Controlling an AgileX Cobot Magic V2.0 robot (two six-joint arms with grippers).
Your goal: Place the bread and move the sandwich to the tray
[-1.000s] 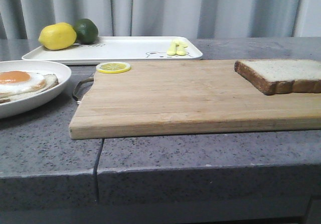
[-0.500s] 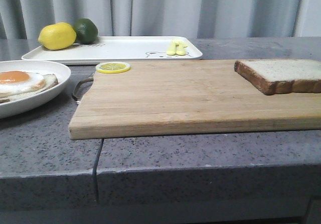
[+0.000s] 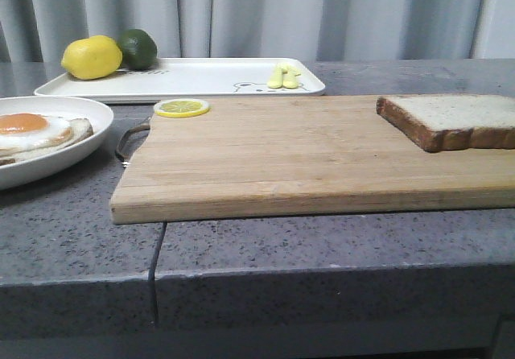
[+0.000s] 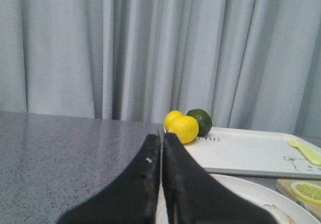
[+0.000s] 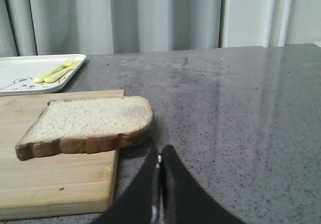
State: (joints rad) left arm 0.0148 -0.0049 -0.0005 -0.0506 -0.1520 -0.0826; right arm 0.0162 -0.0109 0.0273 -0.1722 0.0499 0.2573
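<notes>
The bread (image 3: 455, 120) lies on the right end of the wooden cutting board (image 3: 290, 154); it also shows in the right wrist view (image 5: 88, 123), overhanging the board's edge. The sandwich (image 3: 36, 134), with a fried egg on top, sits on a round white plate (image 3: 80, 113) at the left. The white tray (image 3: 201, 77) lies at the back. My left gripper (image 4: 162, 136) is shut and empty, near the plate (image 4: 241, 189). My right gripper (image 5: 159, 151) is shut and empty, just short of the bread. Neither gripper shows in the front view.
A lemon (image 3: 92, 57) and a lime (image 3: 138, 48) sit on the tray's far left corner, a yellow fork and spoon (image 3: 283, 76) at its right. A lemon slice (image 3: 182, 108) lies at the board's back left corner, next to a metal handle (image 3: 129, 140).
</notes>
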